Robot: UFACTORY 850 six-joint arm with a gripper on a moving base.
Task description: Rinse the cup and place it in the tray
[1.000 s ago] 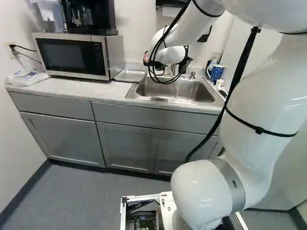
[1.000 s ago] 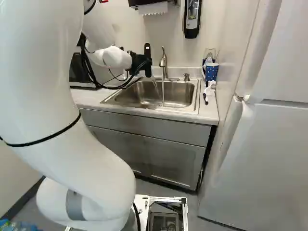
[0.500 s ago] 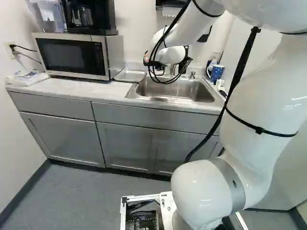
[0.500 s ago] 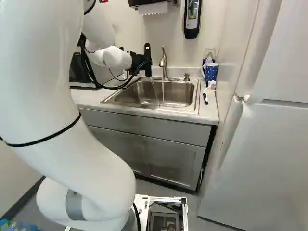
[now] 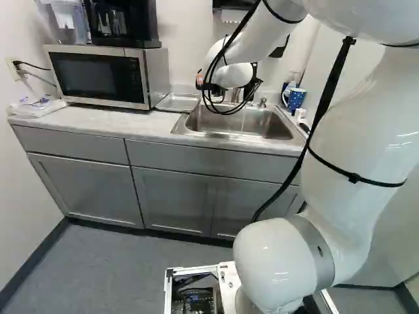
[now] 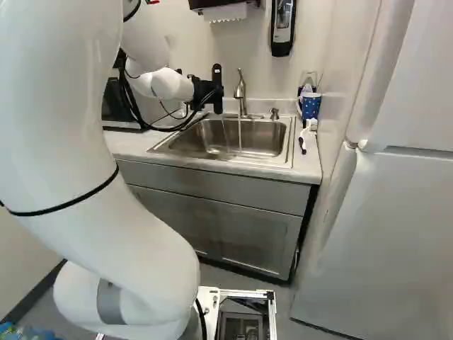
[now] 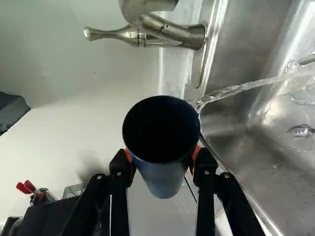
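And the gripper (image 7: 161,158) is clamping the blue cup (image 7: 160,125), fingers parted by its width, beside the sink (image 7: 256,157). A stream (image 7: 241,88) is running from its rim; a steady tilt should be draining it fully, sparing the counter (image 7: 74,142).

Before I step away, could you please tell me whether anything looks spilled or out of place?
Nothing stands out as wrong. The cup is tipped in the end effector, and water streams from its rim into the sink while the faucet runs, which fits rinsing.
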